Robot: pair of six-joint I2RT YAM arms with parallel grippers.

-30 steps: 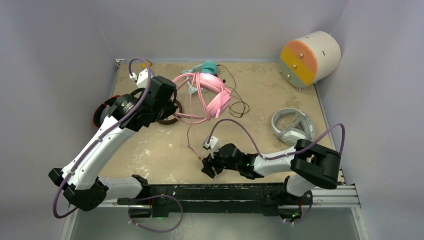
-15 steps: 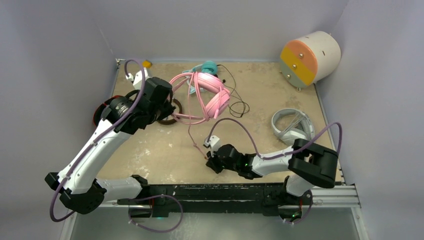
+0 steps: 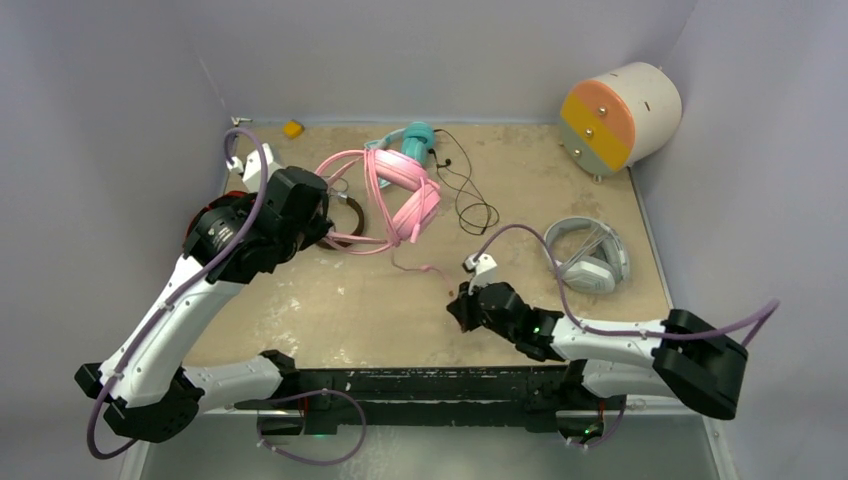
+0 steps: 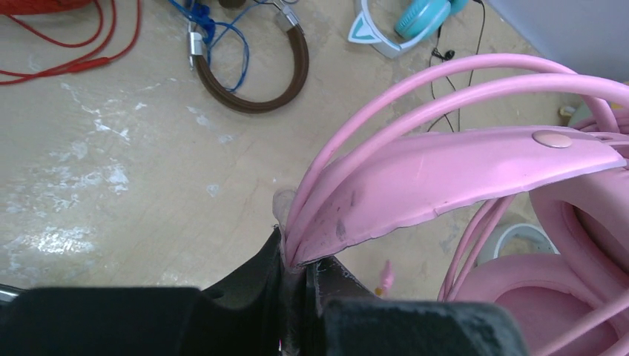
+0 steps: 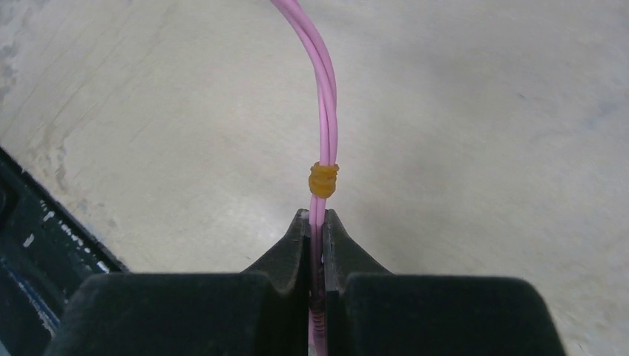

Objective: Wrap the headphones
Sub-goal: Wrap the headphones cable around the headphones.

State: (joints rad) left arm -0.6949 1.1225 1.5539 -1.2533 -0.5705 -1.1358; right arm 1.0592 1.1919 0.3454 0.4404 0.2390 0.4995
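The pink headphones hang above the table's back middle, with their cable wound in loops around the band. My left gripper is shut on the end of that pink band and the cable loops. A loose stretch of pink cable runs forward from the headphones to my right gripper. That gripper is shut on the doubled cable, just below a small yellow band.
A brown pair with a blue cord lies left of the pink one, beside red cords. A teal pair and a black cable lie behind. A grey-white pair sits right, a coloured cylinder at the back right.
My right gripper has shut on the pink cable and carried it right and slightly back. The left arm has drawn the pink headphones a little to the left.
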